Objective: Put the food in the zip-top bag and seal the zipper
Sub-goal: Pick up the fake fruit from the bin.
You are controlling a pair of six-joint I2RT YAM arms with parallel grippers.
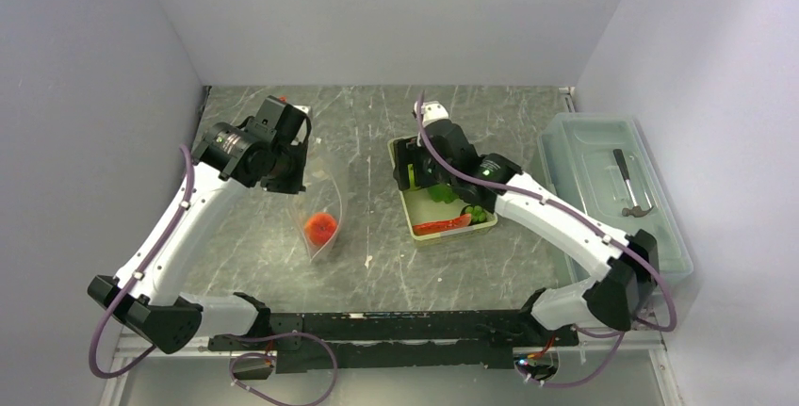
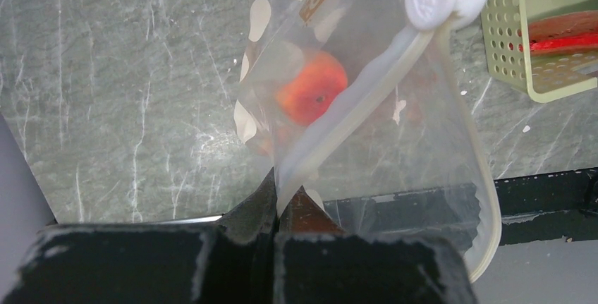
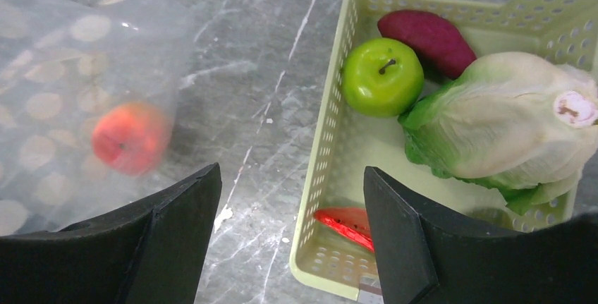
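Left gripper (image 2: 278, 205) clenched on zipper (image 2: 352, 106) of zip-top bag (image 1: 328, 189), left of basket (image 3: 328, 142); orange-red ball (image 2: 312, 96) inside bag. Right gripper (image 3: 290, 177) spread, empty, over basket's left rim. Lettuce (image 3: 508, 117), green round fruit (image 3: 381, 77), red strip (image 3: 345, 223) in basket.

**Work Cell: Enclosure and Surface**

The work surface is a flat table (image 1: 377, 265) with a grey-green marbled finish, crossed by thin white veins and scratches. Three plain, pale grey-white panels enclose it: a back wall (image 1: 396, 20), a left wall (image 1: 85, 95) and a right wall (image 1: 716, 48). A clear lidded box (image 1: 584, 156) stands on the table beside the right wall. Lighting is even and diffuse from above. Shadows on the table are soft.
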